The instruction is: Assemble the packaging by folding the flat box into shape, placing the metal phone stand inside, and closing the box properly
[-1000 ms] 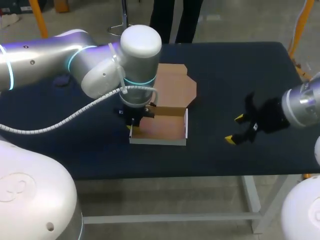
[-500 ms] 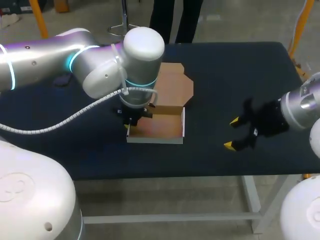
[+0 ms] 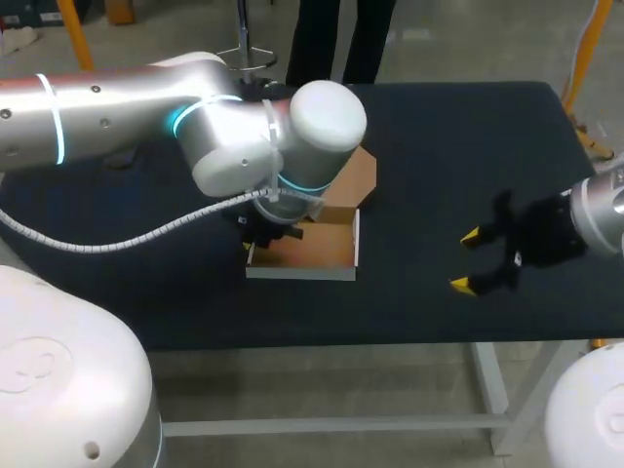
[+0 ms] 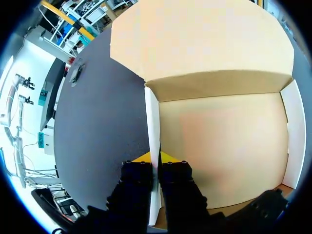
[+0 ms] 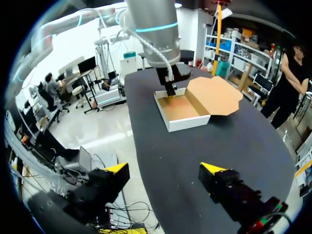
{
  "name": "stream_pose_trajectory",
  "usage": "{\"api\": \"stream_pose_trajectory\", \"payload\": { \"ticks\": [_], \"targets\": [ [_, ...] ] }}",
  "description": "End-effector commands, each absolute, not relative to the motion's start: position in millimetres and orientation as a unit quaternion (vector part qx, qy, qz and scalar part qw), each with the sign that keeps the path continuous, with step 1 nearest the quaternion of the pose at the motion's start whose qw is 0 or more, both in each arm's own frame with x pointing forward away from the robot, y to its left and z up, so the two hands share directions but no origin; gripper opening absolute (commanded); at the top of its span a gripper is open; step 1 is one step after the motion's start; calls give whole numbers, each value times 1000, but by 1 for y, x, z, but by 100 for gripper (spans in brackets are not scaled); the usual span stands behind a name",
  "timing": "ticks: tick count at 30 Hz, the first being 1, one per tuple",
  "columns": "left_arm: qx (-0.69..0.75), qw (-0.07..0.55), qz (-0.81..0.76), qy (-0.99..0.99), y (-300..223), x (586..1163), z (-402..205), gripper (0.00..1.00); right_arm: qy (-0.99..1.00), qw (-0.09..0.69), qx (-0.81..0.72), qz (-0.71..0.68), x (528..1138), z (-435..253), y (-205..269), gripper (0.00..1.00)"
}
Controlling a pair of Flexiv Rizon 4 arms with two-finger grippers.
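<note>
The cardboard box (image 3: 314,249) stands as an open tray with a brown inside and white outer walls. Its brown lid (image 3: 357,175) lies flat behind it. My left gripper (image 3: 256,234) comes down over the tray's left side. In the left wrist view this left gripper (image 4: 155,158) is shut on the thin white side wall (image 4: 152,122), one yellow tip on each face, with the box floor (image 4: 219,146) beside it. My right gripper (image 3: 473,261) hangs open over bare table to the right of the box. In the right wrist view the right gripper (image 5: 165,170) is empty, the box (image 5: 181,111) well ahead of it. The phone stand shows far to the left of the box.
The black table (image 3: 439,146) runs wide around the box, with its front edge close below the tray. The small dark phone stand lies on the table far to the left of the box. My left arm (image 3: 244,136) hides the table's back left.
My left arm's wrist has swung to the right above the box while its gripper keeps the side wall; the tray has slid slightly left. My right gripper has drifted a little right.
</note>
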State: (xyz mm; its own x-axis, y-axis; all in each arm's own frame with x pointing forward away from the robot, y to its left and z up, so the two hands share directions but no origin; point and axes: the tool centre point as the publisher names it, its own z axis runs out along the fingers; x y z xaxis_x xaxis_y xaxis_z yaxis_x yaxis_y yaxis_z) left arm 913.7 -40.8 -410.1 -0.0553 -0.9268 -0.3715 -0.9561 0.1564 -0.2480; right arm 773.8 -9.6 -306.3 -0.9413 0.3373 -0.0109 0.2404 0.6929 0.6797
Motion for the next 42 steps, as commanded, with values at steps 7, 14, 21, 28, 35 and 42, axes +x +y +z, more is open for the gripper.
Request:
{"api": "stream_pose_trajectory", "payload": {
  "ticks": [7, 14, 21, 28, 35, 42],
  "targets": [
    [-657, 230, 46, 717, -41, 916, -416, 0, 917, 51, 149, 366, 769, -297, -21, 100],
    [-668, 188, 18, 720, -42, 914, -415, 0, 916, 50, 152, 368, 769, -297, -21, 100],
    [-676, 132, -14, 725, -44, 913, -411, 0, 913, 44, 157, 373, 769, -298, -22, 100],
    [-679, 120, -23, 724, -45, 911, -410, 0, 913, 44, 157, 373, 769, -298, -22, 100],
    [-682, 110, -47, 722, -44, 909, -406, 94, 913, 44, 157, 373, 769, -298, -22, 100],
    [-679, 90, -89, 723, -43, 902, -392, 100, 913, 44, 157, 373, 769, -298, -22, 100]
  ]
}}
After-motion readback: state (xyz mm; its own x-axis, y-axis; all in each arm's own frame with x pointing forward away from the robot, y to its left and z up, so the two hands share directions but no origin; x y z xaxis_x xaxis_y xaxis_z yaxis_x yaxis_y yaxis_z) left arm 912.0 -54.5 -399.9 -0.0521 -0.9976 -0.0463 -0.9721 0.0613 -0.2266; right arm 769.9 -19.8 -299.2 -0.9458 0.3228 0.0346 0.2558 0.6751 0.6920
